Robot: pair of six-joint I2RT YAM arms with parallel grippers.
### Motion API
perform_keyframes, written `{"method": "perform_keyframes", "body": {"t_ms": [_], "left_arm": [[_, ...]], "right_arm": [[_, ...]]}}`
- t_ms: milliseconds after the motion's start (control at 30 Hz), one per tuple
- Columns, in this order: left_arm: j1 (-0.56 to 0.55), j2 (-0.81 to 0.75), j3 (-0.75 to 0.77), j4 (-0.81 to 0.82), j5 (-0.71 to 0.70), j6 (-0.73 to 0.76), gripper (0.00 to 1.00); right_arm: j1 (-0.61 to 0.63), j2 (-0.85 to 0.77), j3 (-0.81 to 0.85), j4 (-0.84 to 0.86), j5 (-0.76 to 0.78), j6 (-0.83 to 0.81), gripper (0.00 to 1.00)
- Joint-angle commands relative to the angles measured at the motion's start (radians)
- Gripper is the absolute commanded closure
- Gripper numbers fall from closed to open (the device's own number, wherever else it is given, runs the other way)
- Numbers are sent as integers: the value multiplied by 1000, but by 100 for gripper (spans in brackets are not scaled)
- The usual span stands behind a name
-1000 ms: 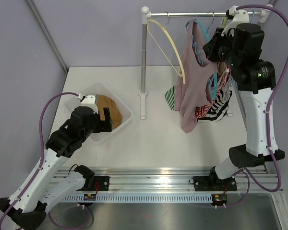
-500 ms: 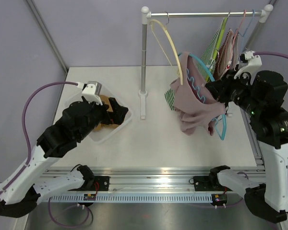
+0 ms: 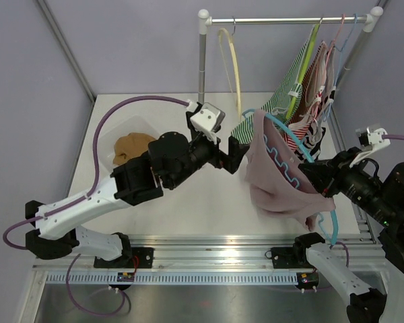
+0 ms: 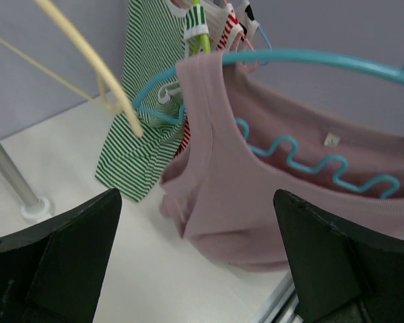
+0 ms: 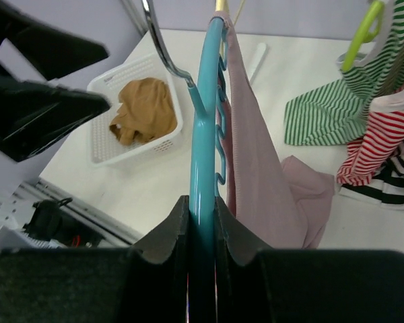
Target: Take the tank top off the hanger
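The pink tank top (image 3: 273, 168) hangs on a blue hanger (image 3: 293, 138) that is off the rack, tilted above the right side of the table. My right gripper (image 3: 313, 173) is shut on the blue hanger's frame; its wrist view shows the fingers (image 5: 178, 232) clamped on the hanger (image 5: 205, 101), with the tank top (image 5: 256, 168) draped to the right. My left gripper (image 3: 239, 153) is open and empty just left of the tank top, not touching it. In the left wrist view the gripper (image 4: 196, 198) frames the tank top (image 4: 269, 195) and hanger (image 4: 310, 57) between wide jaws.
The rack pole (image 3: 202, 74) stands at the back middle with an empty cream hanger (image 3: 232, 64). Striped garments (image 3: 310, 87) hang at the rack's right end. A white basket (image 3: 114, 134) with a brown garment (image 3: 131, 145) sits at the left.
My right arm has carried the hanger and tank top off the rail, down and toward the front. My left arm has swung from the basket rightward, up to the tank top.
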Motion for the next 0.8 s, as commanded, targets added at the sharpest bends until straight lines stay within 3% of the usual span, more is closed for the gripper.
{"method": "perform_keyframes", "body": {"t_ms": [0, 67, 200, 233, 467, 667, 733, 767], "left_arm": [[-1, 61, 90, 120, 19, 94, 1], [-1, 96, 103, 140, 34, 97, 1], [-2, 115, 86, 178, 51, 95, 10], [-1, 124, 86, 180, 47, 98, 20], [-1, 145, 86, 177, -45, 121, 55], [17, 170, 90, 171, -94, 134, 68], [33, 174, 89, 161, -96, 123, 77], [37, 174, 89, 158, -98, 115, 87]], "right_arm": [[-2, -22, 7, 47, -142, -13, 100], [-2, -33, 8, 51, -168, -9, 100], [-2, -54, 21, 59, -205, -3, 100], [-2, -56, 22, 59, -205, -3, 100], [-2, -65, 21, 80, -225, 2, 100], [-2, -64, -7, 97, -223, -1, 100], [-2, -62, -5, 97, -222, -3, 100], [-2, -61, -9, 99, -222, -7, 100]]}}
